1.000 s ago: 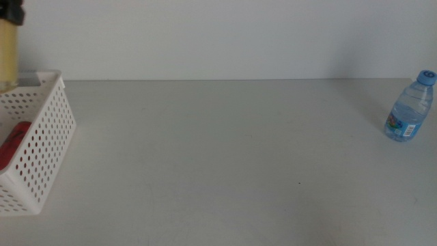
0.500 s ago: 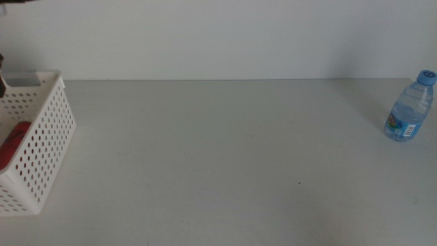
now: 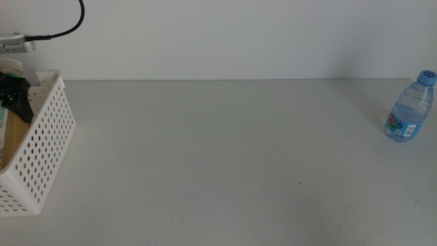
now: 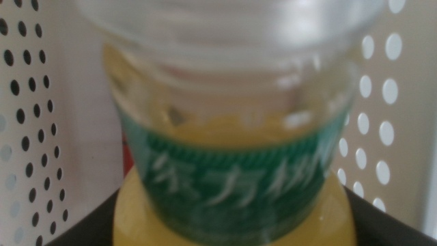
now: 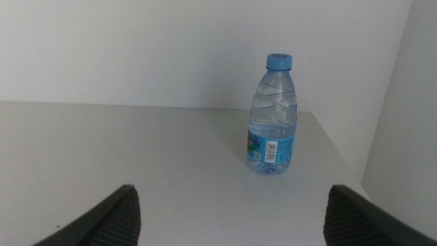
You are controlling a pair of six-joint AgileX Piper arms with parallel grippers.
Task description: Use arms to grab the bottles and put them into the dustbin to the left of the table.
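One water bottle [image 3: 410,108] stands upright at the far right of the worktop [image 3: 232,157], blue cap on, well apart from everything else. Right wrist view shows the same bottle ahead of the right end effector [image 5: 229,215], whose jaws are spread wide with nothing between them; bottle clear of both.

Bin [image 3: 42,143] sits at the left edge of the worktop, perforated white walls. Left end effector [image 3: 15,92] hangs over the bin's inside, black cable running up from its white housing. Left wrist view: tea bottle [image 4: 229,130] fills the frame, green label, yellow liquid, perforated bin walls on both sides, so the bottle is inside the bin. Dark jaw edges show at either side of the bottle's lower part; cannot tell whether they pinch it or stand loose. A sliver of red shows beside the bottle against one wall, too little to identify.
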